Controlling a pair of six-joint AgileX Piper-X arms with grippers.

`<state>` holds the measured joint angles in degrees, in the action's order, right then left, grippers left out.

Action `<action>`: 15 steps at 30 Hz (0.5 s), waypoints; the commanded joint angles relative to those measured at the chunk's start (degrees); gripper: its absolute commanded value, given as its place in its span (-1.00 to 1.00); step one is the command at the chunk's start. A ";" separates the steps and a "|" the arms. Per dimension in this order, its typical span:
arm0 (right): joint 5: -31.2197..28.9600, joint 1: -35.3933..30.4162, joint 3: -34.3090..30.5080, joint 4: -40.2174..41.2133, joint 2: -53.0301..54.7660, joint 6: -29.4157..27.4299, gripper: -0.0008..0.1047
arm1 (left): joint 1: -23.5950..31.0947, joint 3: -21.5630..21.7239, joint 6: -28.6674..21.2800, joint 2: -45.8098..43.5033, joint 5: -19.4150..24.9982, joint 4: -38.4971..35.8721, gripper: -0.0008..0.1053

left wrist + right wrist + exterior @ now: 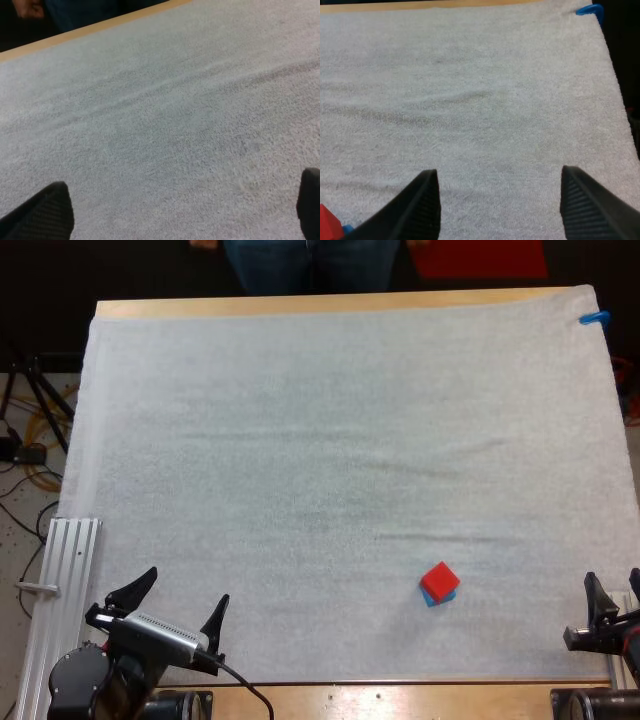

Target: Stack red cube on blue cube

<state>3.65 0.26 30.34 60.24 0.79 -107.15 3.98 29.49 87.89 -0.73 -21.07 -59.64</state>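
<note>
The red cube (439, 580) sits on top of the blue cube (441, 595), turned slightly so a blue edge peeks out below it, on the mat's near right part. My left gripper (176, 606) stands open near the mat's front left, far from the cubes. My right gripper (613, 597) is open at the mat's right edge, to the right of the stack and apart from it. In the right wrist view the red cube (329, 223) and a sliver of the blue cube (347, 229) show beside one open finger (415, 210). The left wrist view has the dark fingertips (42, 212) wide apart over bare mat.
The white mat (330, 460) covers most of the table. A metal rail (60, 580) lies along the left edge by my left arm. A person (310, 260) stands beyond the table's far side, with a hand (27, 9) near that edge.
</note>
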 commanded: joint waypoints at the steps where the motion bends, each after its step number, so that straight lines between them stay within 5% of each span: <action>1: 0.45 0.06 0.18 -0.49 2.05 -0.11 0.01 | 0.03 0.13 0.54 -7.98 0.36 0.95 0.65; 15: 0.01 0.06 0.18 -0.49 2.05 -0.11 0.01 | 0.03 0.13 0.54 -7.98 0.36 0.95 0.65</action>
<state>3.48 0.26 30.34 60.24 0.79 -107.15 3.98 29.49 87.89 -0.73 -21.07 -59.64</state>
